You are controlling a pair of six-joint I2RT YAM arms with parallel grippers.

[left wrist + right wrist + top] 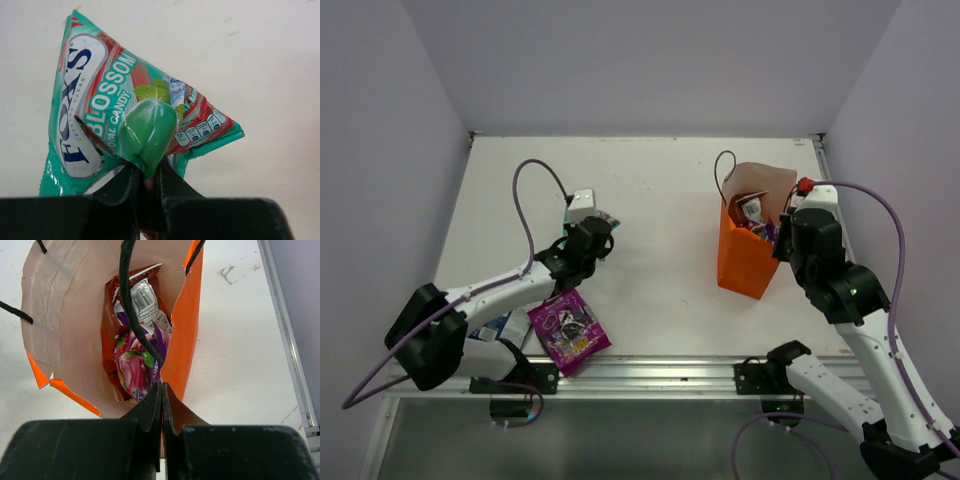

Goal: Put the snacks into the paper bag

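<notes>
My left gripper point(147, 172) is shut on the edge of the teal-pink "FOX'S Blossom" packet point(100, 100), which hangs off the fingers above the table; both also show in the top view, the gripper point(595, 238) with the packet point(607, 217) at its tip. The orange paper bag point(186, 330) stands upright at the right point(745, 265). My right gripper point(161, 387) is shut on its near rim. Inside the bag lie the red-and-silver chip bag point(144, 300) and a magenta packet point(131, 371). The purple grape packet point(570, 330) and the blue-and-white packet point(506, 325) lie near the left arm's base.
A dark cord handle point(129, 300) hangs across the bag's mouth. The metal rail point(670, 372) runs along the table's near edge. White walls close the table in at the back and at both sides.
</notes>
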